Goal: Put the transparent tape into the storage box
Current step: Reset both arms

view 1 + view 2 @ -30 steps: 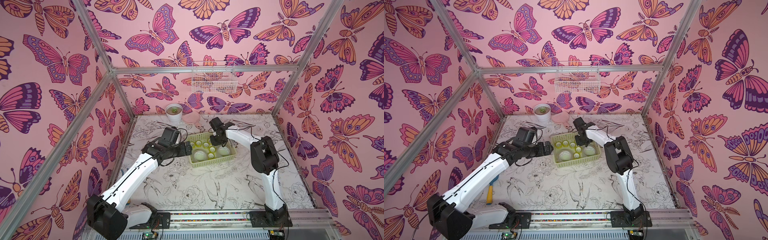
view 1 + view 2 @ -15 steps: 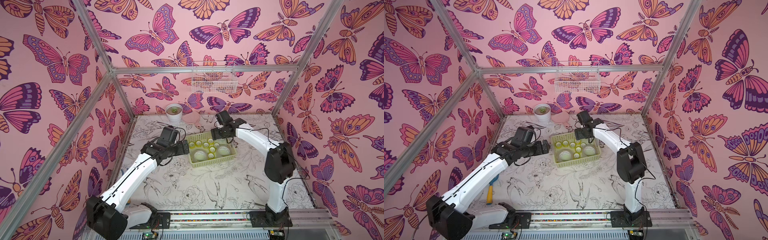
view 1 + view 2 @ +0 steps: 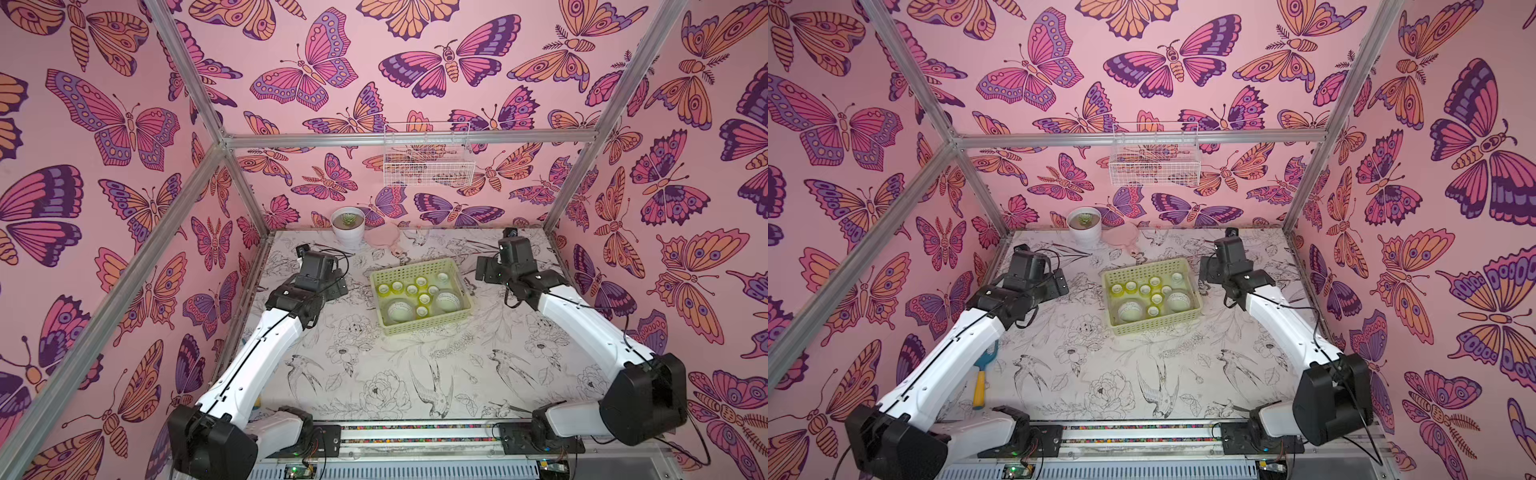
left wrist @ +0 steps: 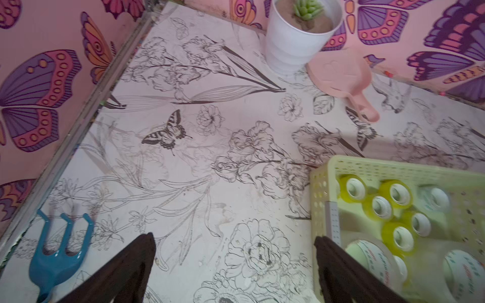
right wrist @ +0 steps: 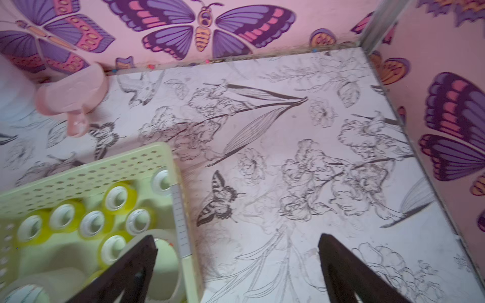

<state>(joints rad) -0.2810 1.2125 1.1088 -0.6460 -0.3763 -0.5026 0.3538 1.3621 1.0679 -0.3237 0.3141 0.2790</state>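
The storage box (image 3: 424, 328) (image 3: 1156, 322), a pale yellow-green lattice basket, sits mid-table. Inside lies the transparent tape: several small yellow rings (image 3: 397, 286) (image 4: 397, 194) (image 5: 118, 196) and two wide whitish rolls (image 3: 399, 311) (image 3: 1177, 300). My left gripper (image 3: 340, 286) (image 4: 234, 237) hangs open just left of the box, with bare table between its fingers. To the right of the box my right gripper (image 3: 484, 270) (image 5: 236, 236) is open too and empty; one finger overlaps the box's edge (image 5: 181, 210) in the right wrist view.
A white pot with a succulent (image 3: 348, 226) and a pink scoop (image 3: 384, 239) stand at the back wall. A white wire basket (image 3: 428, 160) hangs above them. A blue garden fork (image 3: 984, 374) (image 4: 57, 251) lies by the left wall.
My right gripper was over the box's far side; it has opened wide and swung out to the right of the box. The left gripper has backed a little leftward.
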